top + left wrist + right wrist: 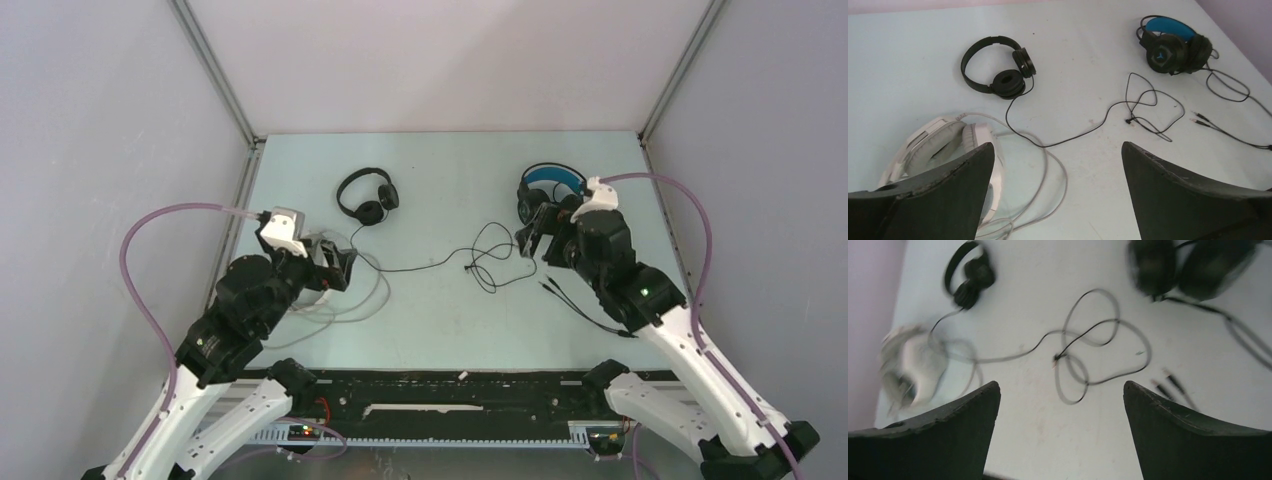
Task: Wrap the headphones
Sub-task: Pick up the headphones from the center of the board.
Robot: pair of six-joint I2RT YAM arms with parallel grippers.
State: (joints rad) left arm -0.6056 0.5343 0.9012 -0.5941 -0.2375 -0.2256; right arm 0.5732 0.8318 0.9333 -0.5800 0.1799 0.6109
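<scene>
The small all-black headphones (367, 196) lie at the back left of the table, also in the left wrist view (998, 70). Their thin black cable (440, 262) runs right into loose loops (1153, 107). The black headphones with the blue headband (550, 180) lie at the back right (1173, 45). The white headphones (938, 145) lie at the left, partly under my left gripper (335, 265), which is open and empty (1058, 150). My right gripper (535, 235) is open and empty just in front of the blue pair, above the cable loops (1060, 387).
The white pair's grey cable (1048, 175) lies in loose coils on the table in front of my left gripper. The blue pair's cable ends in two jack plugs (548, 285) to the right of centre. Grey walls close in the table on three sides.
</scene>
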